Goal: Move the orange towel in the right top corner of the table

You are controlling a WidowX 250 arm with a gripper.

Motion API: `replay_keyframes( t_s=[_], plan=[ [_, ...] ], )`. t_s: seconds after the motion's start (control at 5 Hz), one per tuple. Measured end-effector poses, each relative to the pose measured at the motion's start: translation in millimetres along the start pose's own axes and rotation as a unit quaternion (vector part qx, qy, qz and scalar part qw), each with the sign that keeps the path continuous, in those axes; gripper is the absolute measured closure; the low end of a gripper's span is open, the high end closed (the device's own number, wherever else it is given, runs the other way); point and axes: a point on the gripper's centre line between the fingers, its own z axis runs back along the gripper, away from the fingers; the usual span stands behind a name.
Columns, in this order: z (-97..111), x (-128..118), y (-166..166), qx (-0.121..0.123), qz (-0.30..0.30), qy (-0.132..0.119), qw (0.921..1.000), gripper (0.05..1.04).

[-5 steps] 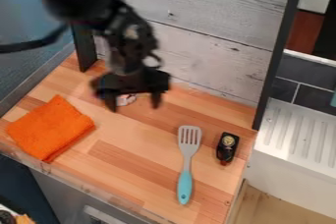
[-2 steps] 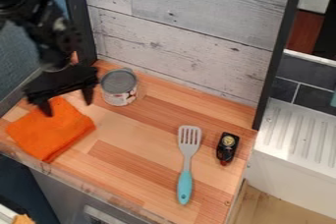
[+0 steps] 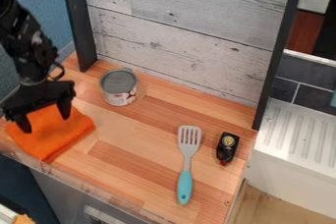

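Note:
My gripper (image 3: 46, 124) hangs over the upper part of the orange towel (image 3: 56, 137) at the left of the table (image 3: 141, 156). Its two fingers are spread apart and point down, with towel visible between them. The towel lies folded near the table's front left edge. Whether the fingertips touch the cloth, I cannot tell.
A grey-lidded can (image 3: 119, 88) stands near the back wall, to the right of the gripper. A spatula (image 3: 185, 161) with a turquoise handle and a small black object (image 3: 227, 148) lie on the right part. A plank wall (image 3: 177, 36) bounds the back.
The gripper has moved left from in front of the can, then a little further left and down over the towel. The can has come into full view. The towel has not moved.

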Motion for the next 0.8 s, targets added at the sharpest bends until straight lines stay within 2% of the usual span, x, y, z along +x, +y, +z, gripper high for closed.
replay_keyframes(
  t_s=[0.2,0.4,0.8],
  plan=[
    [-10,-5,-3,0.005,0.017,0.015,0.9997,0.084],
    [-22,-13,-10,0.014,0.024,0.018,0.9995,0.084],
    [-20,-26,-29,0.014,0.012,0.003,0.9998,0.084]
  ],
)
